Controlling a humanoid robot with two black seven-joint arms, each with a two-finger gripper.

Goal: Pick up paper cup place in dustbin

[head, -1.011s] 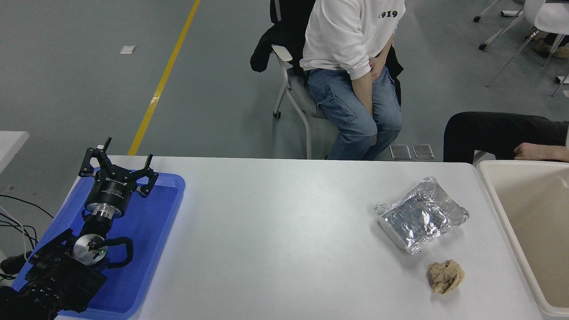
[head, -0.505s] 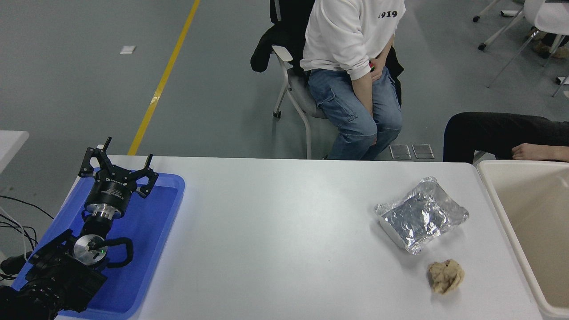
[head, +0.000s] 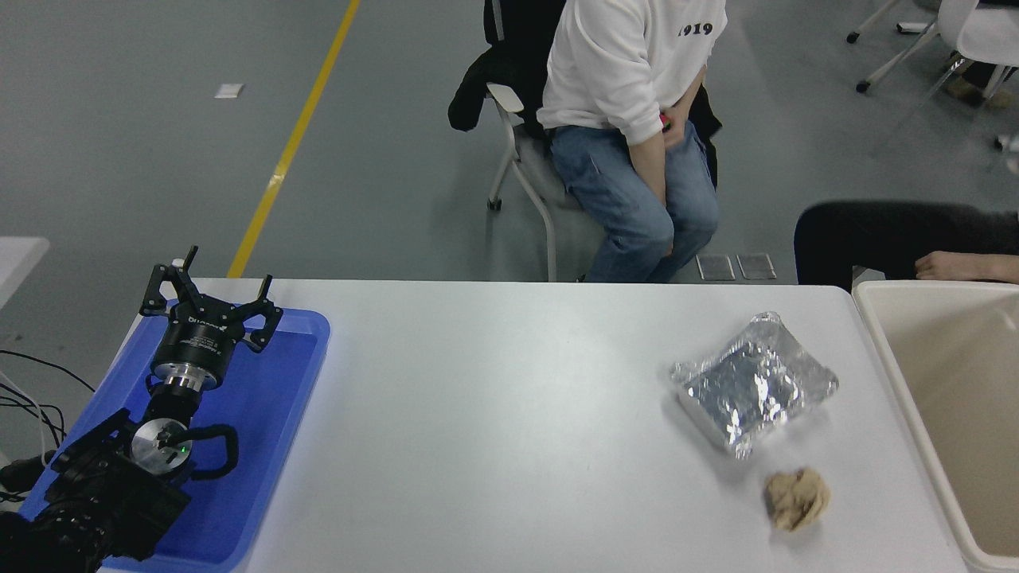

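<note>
**Left arm parked over tray; no cup visible on bench**

The left end effector [head: 208, 290] sits at the lower left, above the far end of the blue tray [head: 279, 398]. Its fingers are spread wide and hold nothing. The arm behind it runs back to the lower-left corner of the picture, lying over the tray. The right arm and its end effector are out of view.

The white bench [head: 493, 430] carries two items besides the tray. A foil tray [head: 752, 386] lies right of centre, tilted on the diagonal, its wrapping crumpled. Just in front of it, apart from it, rests a tan paper ball [head: 796, 497]. The bin [head: 880, 334] stands at the right end of the bench, cut off by the picture's edge; only its left rim, part of its far rim and part of its inside show. What can be seen of its inside holds nothing, but the greater part is out of frame.

The cup cannot be found in this view: it is not on the visible bench surface, and whether it lies in the hidden part of the bin cannot be told.

Beyond the far edge a person [head: 629, 95] in a white top and jeans sits on a chair. Further right, a dark trouser leg and a hand [head: 955, 264] rest just behind the bin's far rim.
</note>
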